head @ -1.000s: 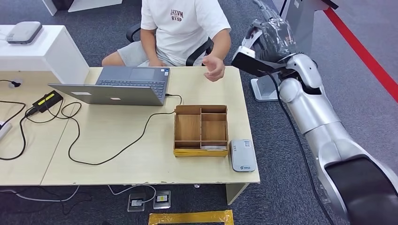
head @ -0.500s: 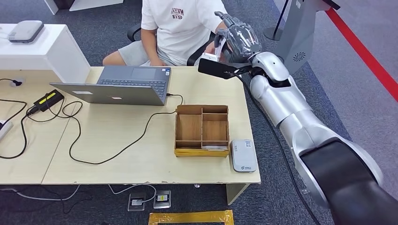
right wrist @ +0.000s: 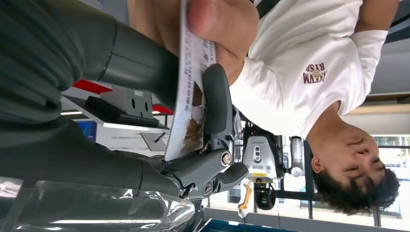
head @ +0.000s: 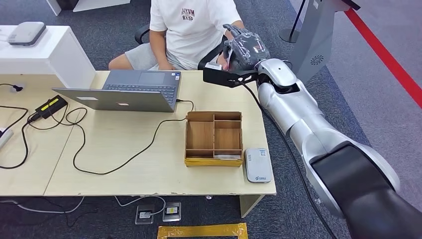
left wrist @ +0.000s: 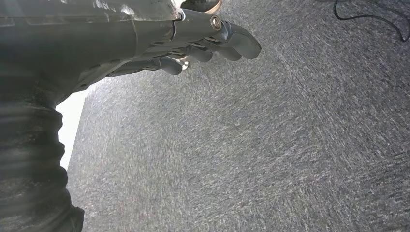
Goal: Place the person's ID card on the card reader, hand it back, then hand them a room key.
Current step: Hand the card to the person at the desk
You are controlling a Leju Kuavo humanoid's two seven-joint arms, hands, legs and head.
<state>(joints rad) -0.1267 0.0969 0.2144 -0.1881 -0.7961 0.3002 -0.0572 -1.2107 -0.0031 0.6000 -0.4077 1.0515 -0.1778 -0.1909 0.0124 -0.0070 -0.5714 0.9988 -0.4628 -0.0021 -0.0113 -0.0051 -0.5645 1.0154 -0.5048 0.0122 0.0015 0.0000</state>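
Head view: the pale desk [head: 149, 164] spans the frame, with the seated person [head: 191, 27] at its far edge and the right arm stretched over the desk's far right corner toward them. On the desk sit an open laptop [head: 129, 89], a wooden divided tray [head: 214, 137] and, just beside the tray near the front edge, the small grey card reader [head: 258, 165].

The step in hand looks like handing the ID card back to the person. To do it well, the fingers should stay firmly closed across the card's flat faces until the person grips it, then open to release it, and the arm should draw back without the card.

In the right wrist view, the right hand [right wrist: 145, 121] has the ID card [right wrist: 186, 96] edge-on between its thick thumb and a dark finger, fingers narrowed around it; the person's hand [right wrist: 212, 34] pinches the same card at its other end, so both hold it.

The left hand [left wrist: 193, 43] hangs over grey carpet, fingers loosely extended and apart, holding nothing.
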